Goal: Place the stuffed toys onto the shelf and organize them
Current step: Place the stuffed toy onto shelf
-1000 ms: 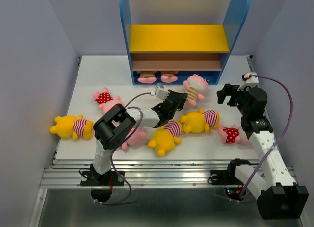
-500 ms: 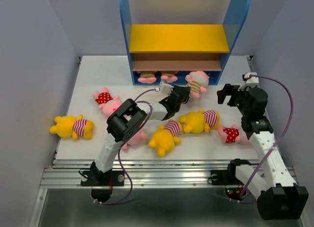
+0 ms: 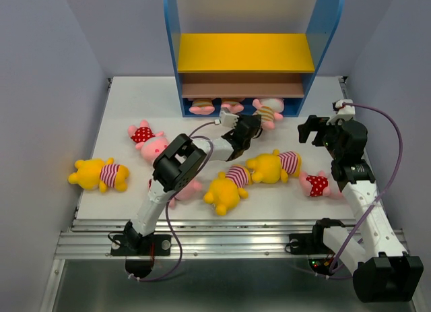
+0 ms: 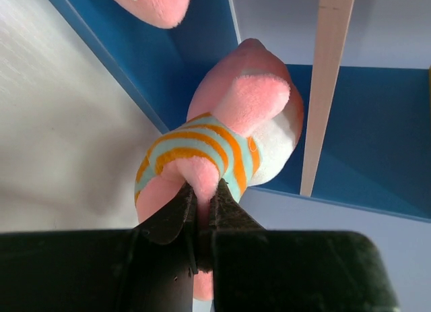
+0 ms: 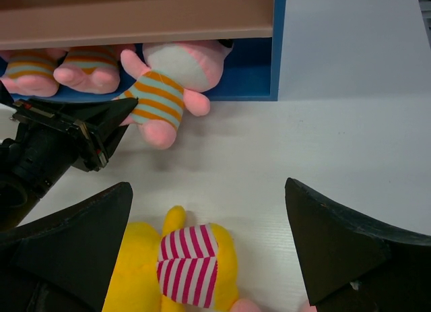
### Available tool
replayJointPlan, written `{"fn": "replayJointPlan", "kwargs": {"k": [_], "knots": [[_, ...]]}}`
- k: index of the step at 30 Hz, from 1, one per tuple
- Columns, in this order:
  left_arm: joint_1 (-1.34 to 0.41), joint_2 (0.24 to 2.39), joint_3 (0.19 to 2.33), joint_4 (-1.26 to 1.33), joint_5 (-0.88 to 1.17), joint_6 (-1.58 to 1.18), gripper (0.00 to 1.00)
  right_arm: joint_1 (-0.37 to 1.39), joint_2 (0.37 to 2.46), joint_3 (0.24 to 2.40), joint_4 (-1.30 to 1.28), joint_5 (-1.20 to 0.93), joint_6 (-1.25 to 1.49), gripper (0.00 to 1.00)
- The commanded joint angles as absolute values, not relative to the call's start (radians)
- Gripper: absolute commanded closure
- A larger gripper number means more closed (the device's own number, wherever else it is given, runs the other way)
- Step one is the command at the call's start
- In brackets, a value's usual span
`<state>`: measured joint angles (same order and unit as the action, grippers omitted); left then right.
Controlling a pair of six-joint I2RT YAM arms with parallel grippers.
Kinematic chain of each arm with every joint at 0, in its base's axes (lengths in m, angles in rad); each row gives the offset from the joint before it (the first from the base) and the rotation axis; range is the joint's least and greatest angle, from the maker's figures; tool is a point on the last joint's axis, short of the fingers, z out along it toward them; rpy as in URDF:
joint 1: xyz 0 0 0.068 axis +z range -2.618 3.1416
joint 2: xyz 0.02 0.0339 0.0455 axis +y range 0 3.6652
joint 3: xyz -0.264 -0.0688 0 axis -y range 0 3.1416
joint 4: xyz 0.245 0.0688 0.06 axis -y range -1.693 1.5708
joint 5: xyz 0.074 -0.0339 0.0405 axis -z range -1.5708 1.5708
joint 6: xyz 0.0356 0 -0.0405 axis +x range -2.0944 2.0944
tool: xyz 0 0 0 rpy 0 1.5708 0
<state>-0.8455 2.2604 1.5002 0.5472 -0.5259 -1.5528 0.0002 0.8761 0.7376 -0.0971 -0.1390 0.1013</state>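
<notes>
My left gripper (image 3: 250, 125) is shut on the leg of a pink pig in a tan-striped shirt (image 3: 269, 112), whose head is inside the bottom tier of the blue shelf (image 3: 323, 42); it also shows in the left wrist view (image 4: 222, 143) and the right wrist view (image 5: 172, 83). Another tan-striped pig (image 3: 215, 106) lies in the bottom tier at the left. My right gripper (image 3: 324, 129) is open and empty above the table, over a bare part of it. Yellow bears (image 3: 273, 166), (image 3: 225, 189), (image 3: 100, 174) and red-dotted pigs (image 3: 147, 137), (image 3: 316, 184) lie on the table.
The white table (image 3: 121, 103) has grey walls at left and right. The shelf's yellow board (image 3: 246, 52) and brown board (image 3: 242, 89) hold nothing. A pink pig (image 3: 182, 189) lies under my left arm.
My left gripper has carried the tan-striped pig a short way from the shelf's front further in, and its head now lies in the bottom tier. The right arm has not moved.
</notes>
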Motion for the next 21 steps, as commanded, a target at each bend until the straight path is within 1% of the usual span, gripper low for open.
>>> {"fn": "replayJointPlan", "kwargs": {"k": [1, 21], "knots": [[-0.835, 2.267, 1.585, 0.572, -0.584, -1.595, 1.00, -0.005, 0.851, 0.733, -0.040, -0.140, 0.092, 0.00], [-0.802, 2.422, 1.845, 0.509, -0.678, -1.701, 1.00, -0.005, 0.848, 0.727, -0.029, -0.132, 0.087, 0.00]]}}
